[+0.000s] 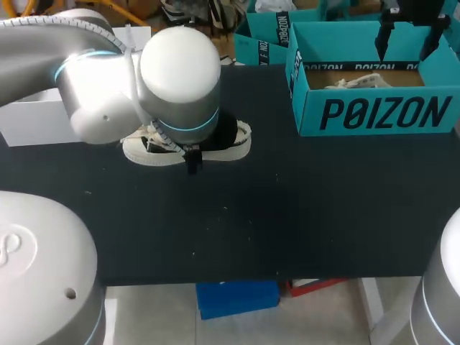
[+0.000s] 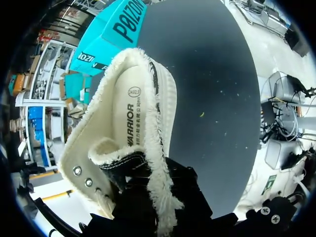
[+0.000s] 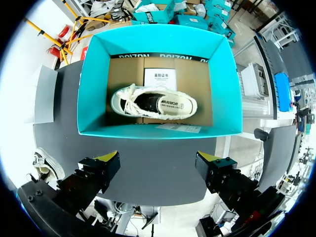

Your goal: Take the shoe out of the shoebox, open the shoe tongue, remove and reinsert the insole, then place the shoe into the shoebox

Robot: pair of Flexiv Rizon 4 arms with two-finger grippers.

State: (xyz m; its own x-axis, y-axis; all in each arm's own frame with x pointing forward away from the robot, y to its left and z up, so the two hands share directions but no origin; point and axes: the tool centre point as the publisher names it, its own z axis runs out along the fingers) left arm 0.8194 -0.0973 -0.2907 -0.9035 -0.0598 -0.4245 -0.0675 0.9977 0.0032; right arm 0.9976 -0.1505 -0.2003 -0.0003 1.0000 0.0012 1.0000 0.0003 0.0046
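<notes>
Item one, well to the left of the shoebox [image 1: 374,115]: the left arm [image 1: 144,79] stands over a white canvas shoe [image 1: 237,142] held in the air above the dark table [image 1: 287,215]. The shoe is out of the box with its opening towards the wrist camera, a position that in my judgement suits work on the tongue and insole. In the left wrist view the left gripper [image 2: 168,195] sits at the shoe's frayed collar. Its yellow tips are buried behind canvas, but it is pinching the shoe. The insole [image 2: 129,118] appears seated inside. A black-lined flap [image 2: 123,160] near the eyelets is probably the tongue, though this is not certain. From the head view the arm's own bulk covers most of the shoe, and only heel and toe ends show. Item two, the shoebox itself: open-topped, holding a second shoe [image 3: 153,103] and a printed card. Item three, above the shoebox's near wall [image 3: 158,132]: the right gripper [image 3: 158,159] hangs with jaws spread wide and nothing between them, seemingly parked clear. In the head view it is cut off at the frame edge.
</notes>
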